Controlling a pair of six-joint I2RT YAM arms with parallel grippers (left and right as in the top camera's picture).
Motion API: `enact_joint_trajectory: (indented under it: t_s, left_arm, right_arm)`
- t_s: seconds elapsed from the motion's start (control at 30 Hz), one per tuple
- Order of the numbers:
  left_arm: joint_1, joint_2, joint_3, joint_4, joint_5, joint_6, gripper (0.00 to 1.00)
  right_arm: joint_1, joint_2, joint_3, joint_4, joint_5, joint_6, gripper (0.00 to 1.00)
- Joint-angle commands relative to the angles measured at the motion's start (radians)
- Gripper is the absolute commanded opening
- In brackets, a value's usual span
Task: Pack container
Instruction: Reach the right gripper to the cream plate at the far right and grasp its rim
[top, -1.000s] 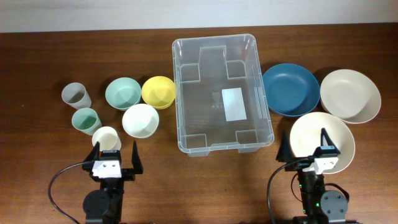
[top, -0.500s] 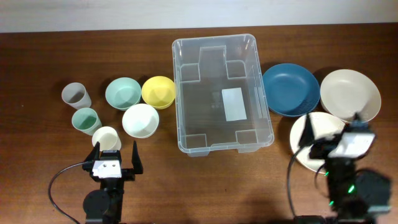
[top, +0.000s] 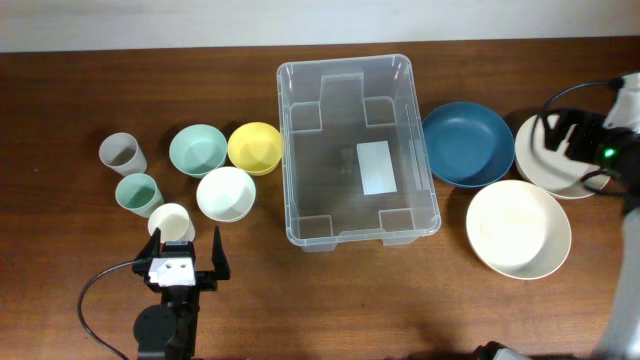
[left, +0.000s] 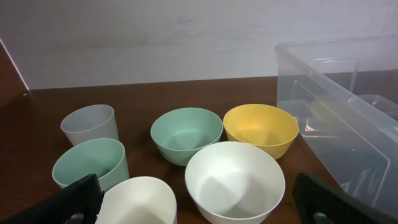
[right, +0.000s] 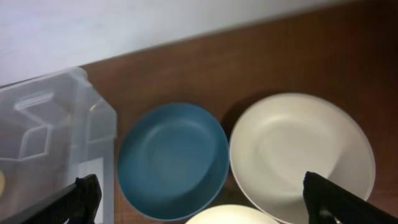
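Entry, pack job, nothing loaded yet. Container (top: 330, 170): clear rect. bin, rounded corners, rimmed edge, white label on floor, empty, sits flat on table (top: 60, 300). It lies fwd and to the right of left gripper (top: 187, 258), and to the left of right gripper (right: 205, 196), blue plate (top: 467, 143) between. Handling, my est.: thin plastic, light while empty, walls prob. flex, surface slick, so it may skid on the wood if I knock it when dropping items in. Best hold, if I must shift it: the rim along a long side or near a corner, one finger inside the wall and one outside; avoid mid-wall pushes. Left gripper: fingers spread wide, holding nothing, low over table. Just fwd of it: cream cup (top: 171, 220), white bowl (left: 235, 180); further fwd: green cup (left: 90, 167), grey cup (left: 91, 124), green bowl (left: 186, 134), yellow bowl (left: 261, 127). Right gripper: fingers spread, holding nothing, up above far cream plate (right: 301, 149). Big cream bowl (top: 518, 228) lies back of it, nearer the arm base.
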Motion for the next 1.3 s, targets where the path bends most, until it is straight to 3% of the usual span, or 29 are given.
enact_joint_trajectory:
  t_s: [0.0,0.23,0.5,0.7,1.0,1.27]
  left_arm:
    - [0.001,0.0,-0.007,0.003,0.008,0.016,0.99]
    - [0.001,0.0,-0.007,0.003,0.008,0.016,0.99]
    - [0.001,0.0,-0.007,0.003,0.008,0.016,0.99]
    - [0.001,0.0,-0.007,0.003,0.008,0.016,0.99]
    - [0.001,0.0,-0.007,0.003,0.008,0.016,1.0]
    - [0.001,0.0,-0.007,0.003,0.008,0.016,0.99]
  right_arm:
    - [-0.098,0.091,0.068,-0.05,-0.145,0.0,0.99]
    - [-0.264,0.211,0.068,-0.119,-0.144,-0.023,0.99]
    - [-0.268,0.335,0.068,-0.061,-0.086,-0.058,0.99]
    - [-0.267,0.423,0.068,-0.013,0.136,0.022,0.99]
    - [-0.267,0.535,0.067,0.045,0.264,0.129,1.0]
    - [-0.266,0.674,0.067,0.112,0.168,0.129,1.0]
